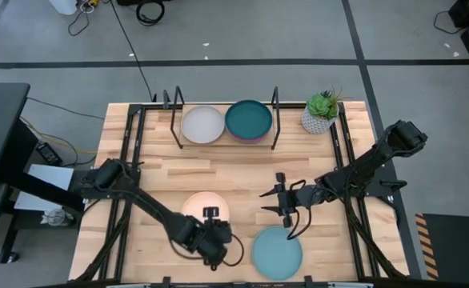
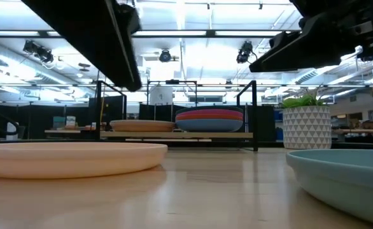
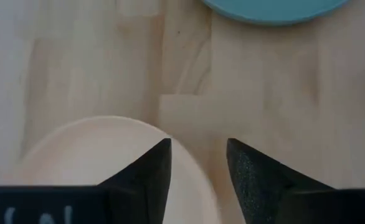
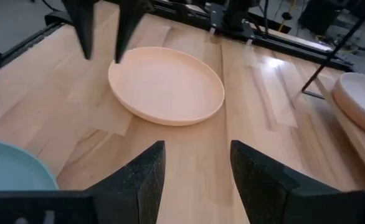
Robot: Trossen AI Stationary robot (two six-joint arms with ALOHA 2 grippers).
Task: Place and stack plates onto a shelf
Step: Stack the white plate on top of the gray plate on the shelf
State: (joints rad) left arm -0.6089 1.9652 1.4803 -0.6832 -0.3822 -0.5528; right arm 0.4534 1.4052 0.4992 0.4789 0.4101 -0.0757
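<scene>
A pale peach plate [image 1: 205,206] [image 4: 167,84] lies flat on the table near the front, with a light blue plate [image 1: 277,253] [image 2: 345,175] flat to its right. My left gripper [image 3: 198,144] [image 4: 101,59] hangs open over the peach plate's near rim, one finger above the plate and one outside it; I see no touch. My right gripper [image 1: 266,202] [image 4: 198,146] waits open to the right of that plate, above bare table. The shelf [image 1: 225,142] at the far edge bears a pale plate [image 1: 202,125] and a stack topped by a dark teal plate [image 1: 248,120].
A potted plant [image 1: 321,112] [image 2: 306,124] in a white patterned pot stands right of the shelf. The shelf's black upright loops [image 1: 275,108] rise at its ends. Black frame rails [image 1: 126,160] run along the table's left and right sides. Bare wood lies between the shelf and the two front plates.
</scene>
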